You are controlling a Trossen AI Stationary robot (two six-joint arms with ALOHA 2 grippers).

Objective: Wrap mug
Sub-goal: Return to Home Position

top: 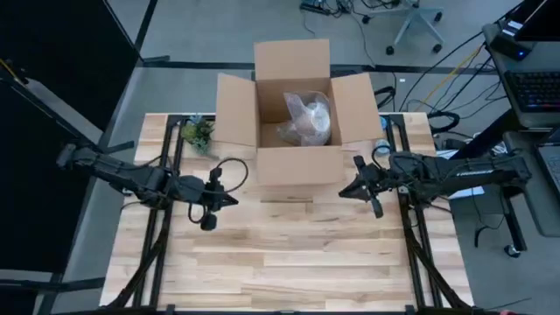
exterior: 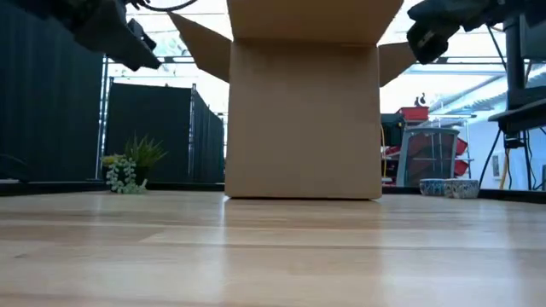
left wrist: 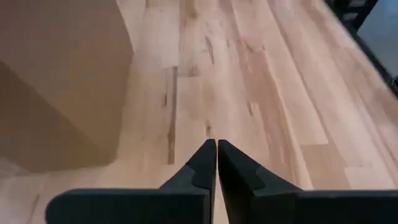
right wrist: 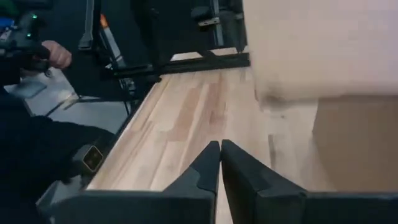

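Observation:
An open cardboard box (top: 295,166) stands at the far middle of the wooden table, flaps spread. Inside it lies a bundle of clear wrapping (top: 306,121); the mug itself is hidden in it. My left gripper (top: 231,201) hovers shut and empty off the box's near left corner, above the table; in the left wrist view its fingers (left wrist: 216,144) meet. My right gripper (top: 344,191) hovers shut and empty off the box's near right corner, its fingers (right wrist: 221,145) closed together. In the low view both arms hang high beside the box (exterior: 303,119).
A small green plant (top: 198,133) stands left of the box at the far edge. A patterned bowl (exterior: 448,188) sits to the box's right. A person's hand (right wrist: 56,55) shows beyond the table. Bare wood (top: 289,254) spans the near half of the table.

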